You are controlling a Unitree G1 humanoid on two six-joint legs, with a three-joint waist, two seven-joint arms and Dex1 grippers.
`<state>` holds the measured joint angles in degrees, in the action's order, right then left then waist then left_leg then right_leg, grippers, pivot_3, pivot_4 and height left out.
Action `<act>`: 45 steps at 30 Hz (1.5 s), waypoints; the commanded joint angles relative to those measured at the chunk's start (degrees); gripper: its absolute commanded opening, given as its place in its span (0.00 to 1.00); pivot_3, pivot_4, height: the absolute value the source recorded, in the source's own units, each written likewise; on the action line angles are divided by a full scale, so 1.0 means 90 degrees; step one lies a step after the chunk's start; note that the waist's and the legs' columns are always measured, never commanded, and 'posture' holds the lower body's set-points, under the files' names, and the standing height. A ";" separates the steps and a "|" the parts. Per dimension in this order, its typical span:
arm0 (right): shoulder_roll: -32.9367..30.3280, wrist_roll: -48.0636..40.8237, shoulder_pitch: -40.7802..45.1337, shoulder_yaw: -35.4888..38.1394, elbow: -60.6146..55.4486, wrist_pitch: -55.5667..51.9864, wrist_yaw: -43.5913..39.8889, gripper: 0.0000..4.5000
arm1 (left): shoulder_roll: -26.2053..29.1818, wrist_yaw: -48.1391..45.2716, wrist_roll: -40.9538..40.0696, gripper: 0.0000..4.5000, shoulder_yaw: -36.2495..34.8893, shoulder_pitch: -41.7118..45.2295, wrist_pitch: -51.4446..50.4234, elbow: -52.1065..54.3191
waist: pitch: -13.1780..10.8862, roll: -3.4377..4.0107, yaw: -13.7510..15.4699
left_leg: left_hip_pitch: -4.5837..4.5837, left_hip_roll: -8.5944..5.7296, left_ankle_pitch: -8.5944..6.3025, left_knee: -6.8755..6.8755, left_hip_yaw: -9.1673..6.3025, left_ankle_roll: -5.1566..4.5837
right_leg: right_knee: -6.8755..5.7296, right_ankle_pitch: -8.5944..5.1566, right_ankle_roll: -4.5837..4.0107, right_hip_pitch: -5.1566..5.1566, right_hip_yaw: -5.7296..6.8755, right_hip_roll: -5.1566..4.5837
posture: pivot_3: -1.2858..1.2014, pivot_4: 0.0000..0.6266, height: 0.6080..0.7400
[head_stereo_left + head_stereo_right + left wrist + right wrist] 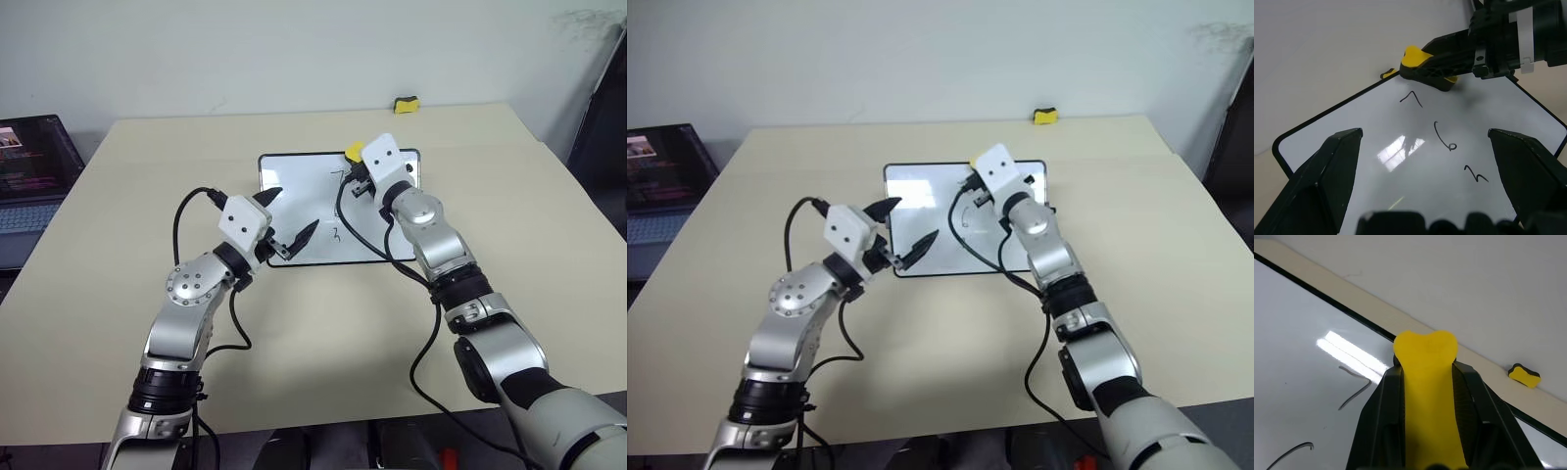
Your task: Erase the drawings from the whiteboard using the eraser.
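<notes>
Beige table (118,294) carrying the whiteboard (294,181), whose three drawings (1442,137), readable roughly as "7", "6" and a "3"-like squiggle, remain unerased. Right gripper (1427,377), jaws clamped on the yellow eraser (1425,350), sits at the board's far edge just beside the "7". Left gripper (291,217), jaws wide and holding nothing, is over the near edge. Second yellow-and-black block (407,103) lies at the table's far edge; laptop (29,176) at left.

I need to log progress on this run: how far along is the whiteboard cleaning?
Done: the right gripper is shut on the yellow sponge eraser, above the black-framed white whiteboard near its far edge. In hand: bringing it to the marks. Left: all three black marker drawings are unerased. The left gripper hangs open over the board's near side.
</notes>
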<state>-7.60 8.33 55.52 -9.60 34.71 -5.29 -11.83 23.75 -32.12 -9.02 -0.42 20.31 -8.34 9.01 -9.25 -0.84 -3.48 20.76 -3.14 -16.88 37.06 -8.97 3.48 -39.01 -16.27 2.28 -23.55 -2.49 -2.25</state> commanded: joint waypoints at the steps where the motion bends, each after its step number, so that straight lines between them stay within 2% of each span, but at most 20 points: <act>1: 0.0067 0.0145 -0.0037 -0.0169 0.0181 -0.0026 -0.0130 0.22 | 0.0096 0.0002 -0.0051 1.00 -0.0143 0.0036 0.0080 0.0151 | 0.0003 0.0000 -0.0001 | -0.0002 0.0000 0.0000 0.0000 0.0001 0.0000 | -0.0001 0.0000 0.0000 0.0001 -0.0001 0.0000 | 0.52 0.24 1.00; 7: 0.0088 0.0360 -0.0126 -0.0431 0.0384 -0.0166 -0.0393 0.22 | 0.0138 0.0070 -0.0019 1.00 -0.0164 0.0090 0.0032 0.0173 | 0.0008 0.0000 -0.0004 | -0.0020 0.0003 0.0000 0.0001 0.0002 -0.0001 | -0.0004 0.0004 -0.0004 0.0015 -0.0001 0.0002 | 0.52 0.24 1.00; 18: -0.0003 0.0505 -0.0637 -0.0597 -0.0313 -0.0493 -0.0808 0.22 | 0.0152 0.0207 -0.0033 1.00 -0.0164 0.0099 -0.0123 0.0384 | 0.0017 -0.0002 -0.0002 | -0.0049 0.0005 -0.0008 0.0001 -0.0002 -0.0016 | -0.0008 0.0013 -0.0009 0.0042 0.0001 0.0005 | 0.52 0.24 1.00; 26: -0.0031 0.0283 -0.0788 -0.0379 -0.0977 -0.0623 -0.0906 0.22 | 0.0144 0.0235 -0.0032 1.00 -0.0144 0.0077 -0.0206 0.0489 | 0.0016 -0.0001 0.0013 | -0.0048 0.0005 -0.0007 0.0000 -0.0004 -0.0015 | -0.0006 0.0013 -0.0009 0.0041 0.0002 0.0005 | 0.52 0.24 1.00; 30: 0.0058 0.0147 -0.0547 -0.0176 -0.1146 -0.0403 -0.0756 0.22 | 0.0135 0.0227 -0.0037 1.00 -0.0132 0.0071 -0.0234 0.0531 | 0.0015 -0.0001 0.0018 | -0.0041 0.0005 -0.0006 0.0000 -0.0005 -0.0013 | -0.0002 0.0013 -0.0009 0.0036 0.0004 0.0005 | 0.52 0.24 1.00; 45: 0.0377 0.0169 0.0265 -0.0101 0.0402 0.0487 -0.0296 0.22 | 0.0167 0.0187 -0.0068 1.00 -0.0125 0.0030 -0.0326 0.0681 | 0.0014 0.0000 0.0005 | 0.0006 0.0006 0.0005 -0.0005 -0.0003 0.0008 | 0.0010 0.0013 -0.0009 -0.0009 0.0003 0.0003 | 0.52 0.24 1.00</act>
<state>-4.73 9.79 55.92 -10.82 37.25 -2.22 -14.99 24.65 -30.62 -8.99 -0.46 20.33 -11.23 11.98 -9.13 -0.84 -3.43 20.80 -3.08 -16.83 37.01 -8.99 3.55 -38.93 -16.15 2.20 -23.63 -2.47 -2.21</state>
